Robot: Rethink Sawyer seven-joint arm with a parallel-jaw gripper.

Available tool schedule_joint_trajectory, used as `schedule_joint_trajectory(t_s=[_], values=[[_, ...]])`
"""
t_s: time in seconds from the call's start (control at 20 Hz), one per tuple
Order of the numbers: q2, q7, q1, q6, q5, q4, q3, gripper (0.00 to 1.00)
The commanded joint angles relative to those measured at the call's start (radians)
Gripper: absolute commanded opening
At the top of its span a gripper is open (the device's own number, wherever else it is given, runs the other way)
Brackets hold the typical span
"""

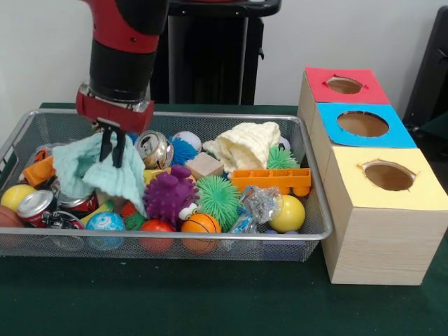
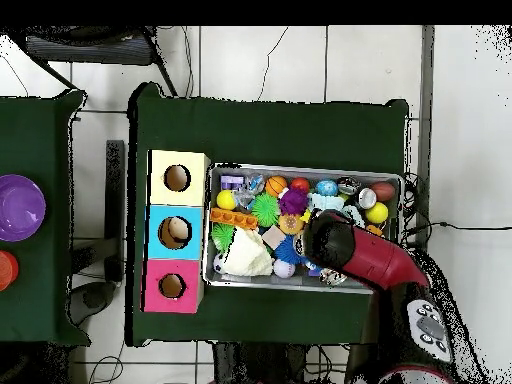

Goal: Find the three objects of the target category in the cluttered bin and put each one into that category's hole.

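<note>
A pale teal cloth (image 1: 105, 169) hangs bunched in the left part of the wire mesh bin (image 1: 210, 239), lifted slightly over the clutter. My gripper (image 1: 112, 152) is shut on its top fold, black fingers (image 1: 117, 147) pointing straight down. A cream knitted cloth (image 1: 246, 143) lies at the bin's back right; it also shows as a cream cloth (image 2: 245, 257) from above. Beside the bin stands a wooden box with a red hole (image 1: 344, 85), a blue hole (image 1: 362, 124) and a yellow hole (image 1: 389, 176). In the overhead view my arm (image 2: 345, 250) covers the gripper and part of the teal cloth.
The bin holds a purple spiky ball (image 1: 170, 194), a green spiky ball (image 1: 218, 199), an orange toy block (image 1: 269, 180), a yellow ball (image 1: 288, 213), a small basketball (image 1: 199, 225), crushed cans (image 1: 154, 148) and a wooden block (image 1: 204, 165). A purple plate (image 2: 20, 207) sits on another table.
</note>
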Motion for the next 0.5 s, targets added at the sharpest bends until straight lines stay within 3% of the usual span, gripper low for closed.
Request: schedule_joint_trajectory(t_s=[0.05,0.4,0.5], values=[[-0.157,0.242,0.022,-0.014,0.045,0.163,0.037,0.00],[-0.282,0.250,-0.020,-0.018,0.107,0.256,0.124,0.00],[-0.309,0.252,0.001,0.009,0.124,0.253,0.109,0.00]])
